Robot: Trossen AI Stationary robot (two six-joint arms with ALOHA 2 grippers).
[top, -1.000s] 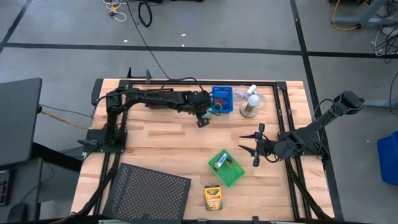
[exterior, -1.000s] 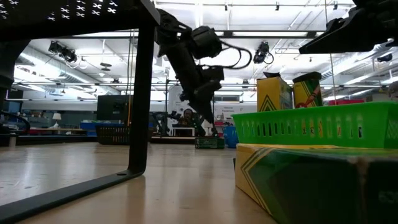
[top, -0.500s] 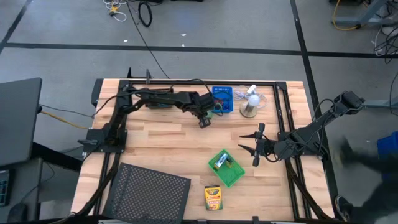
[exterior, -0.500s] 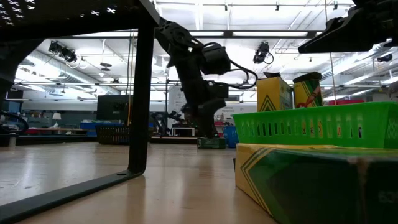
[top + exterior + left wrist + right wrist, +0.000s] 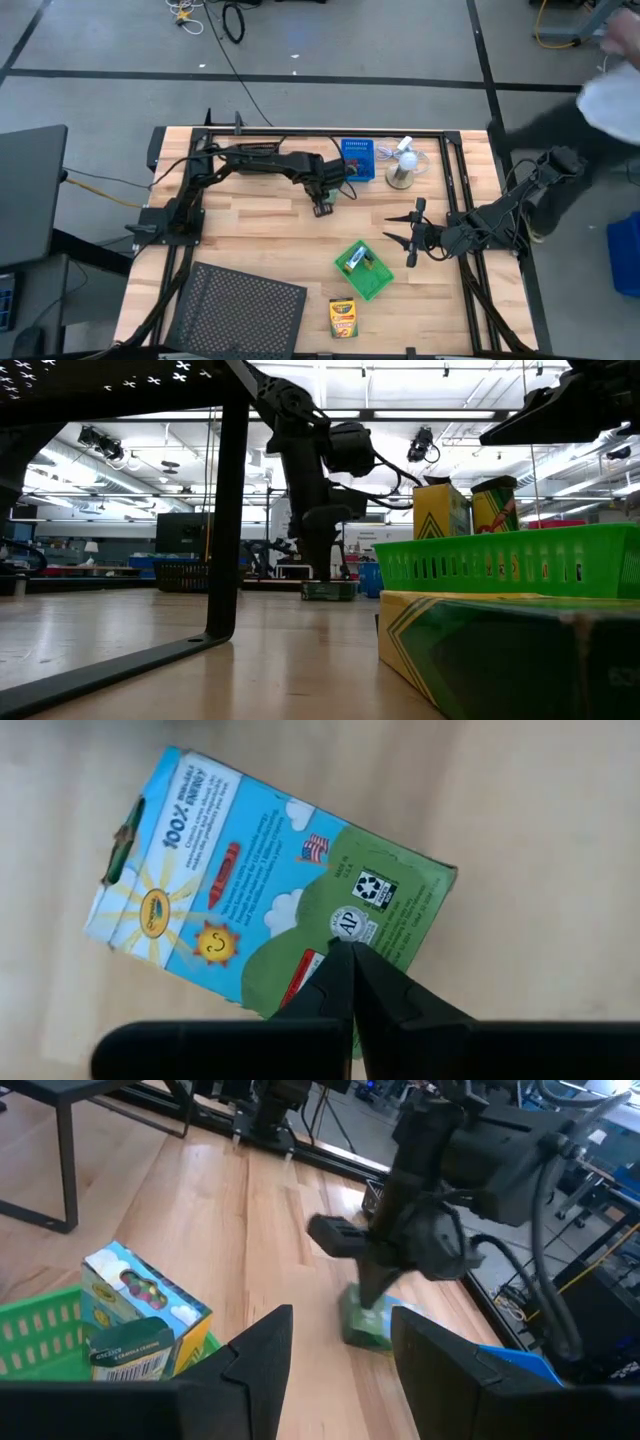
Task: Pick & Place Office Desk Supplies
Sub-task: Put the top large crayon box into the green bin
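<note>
My left gripper (image 5: 322,206) is shut on a small blue-and-green box (image 5: 270,890) in the middle of the table, just near of the blue bin (image 5: 357,160). In the low view the box (image 5: 328,590) sits flat at table level under the gripper (image 5: 318,572). My right gripper (image 5: 410,232) waits open at the table's right side, and its fingers (image 5: 262,1348) point toward the left arm. The green bin (image 5: 364,270) holds small boxes (image 5: 140,1305). A yellow crayon box (image 5: 343,317) lies near the near edge. My left gripper has its two fingertips (image 5: 340,960) shut together on the box's green end (image 5: 375,910). The fingers come from above, pointing down. The box lies flat below them, its underside at the table top (image 5: 328,598). The fingers themselves hide the exact place of contact.
A small lamp with a white bulb stands right of the blue bin. A large black mesh tray (image 5: 240,310) stands raised on legs at the near left corner. A person (image 5: 590,110) moves beside the table's far right. Bare wood lies between the left gripper and the green bin.
My left gripper has moved away from the blue bin toward the table's near edge and slightly down, and its wrist has come more upright. The small box has travelled with it. A person has come into view at the table's right.
</note>
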